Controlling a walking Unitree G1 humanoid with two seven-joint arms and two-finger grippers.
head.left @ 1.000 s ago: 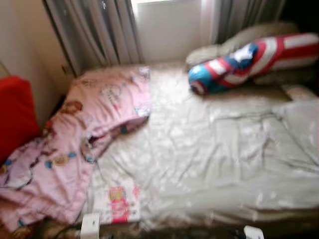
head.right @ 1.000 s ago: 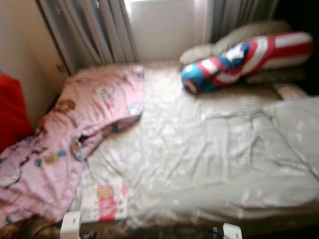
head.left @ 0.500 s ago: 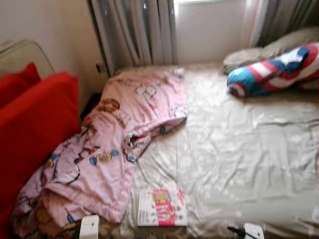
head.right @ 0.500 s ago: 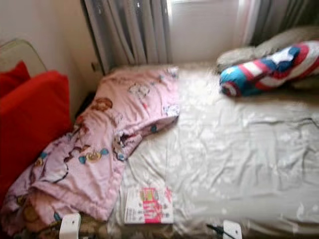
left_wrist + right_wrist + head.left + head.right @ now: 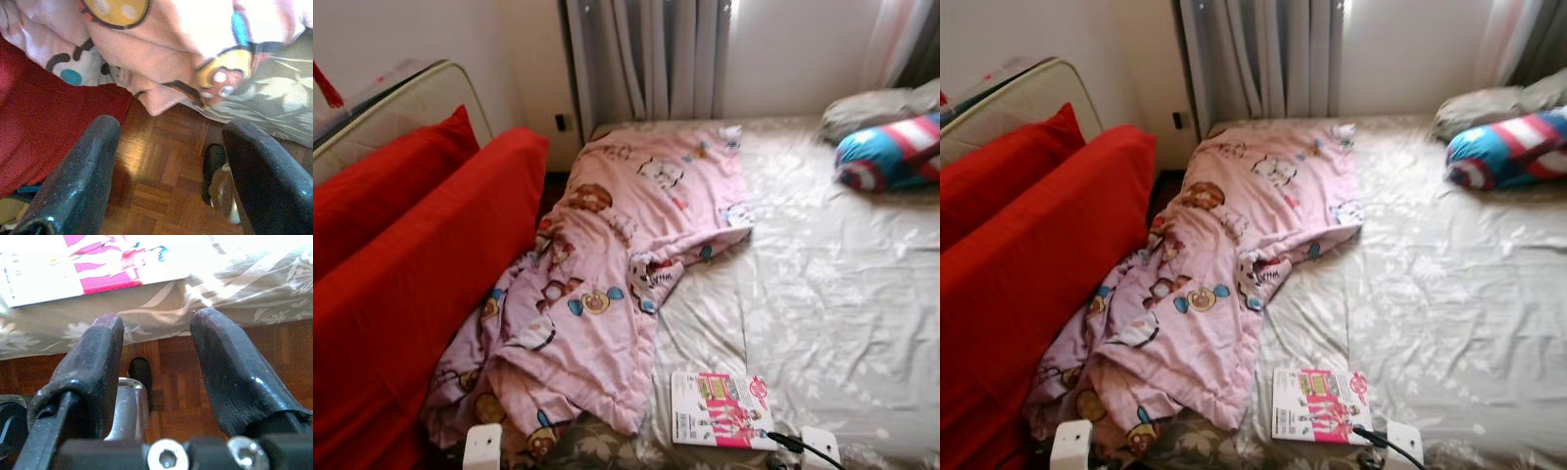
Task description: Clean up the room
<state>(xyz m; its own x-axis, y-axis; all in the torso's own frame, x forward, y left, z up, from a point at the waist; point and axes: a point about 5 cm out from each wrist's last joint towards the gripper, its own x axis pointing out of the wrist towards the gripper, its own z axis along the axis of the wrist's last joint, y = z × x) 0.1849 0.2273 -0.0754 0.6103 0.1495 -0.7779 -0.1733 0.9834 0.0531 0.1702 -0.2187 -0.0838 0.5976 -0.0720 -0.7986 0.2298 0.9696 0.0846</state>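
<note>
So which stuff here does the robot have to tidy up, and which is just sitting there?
To tidy:
crumpled pink cartoon-print blanket, sliding off the bed
pink and white magazine, at the bed's near edge

Just there:
red cushions
blue, red and white bolster pillow
grey curtains

Right end effector (image 5: 156,362) fingers apart above parquet floor (image 5: 171,377); magazine (image 5: 88,264) on bed edge.

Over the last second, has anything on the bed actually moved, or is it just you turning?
The whole robot has turned, swinging toward its left, so the red sofa cushions have come into view. The pink blanket, the magazine and the striped bolster lie on the bed as before. Both grippers hang open by the bed edge, left, right, holding nothing.
</note>
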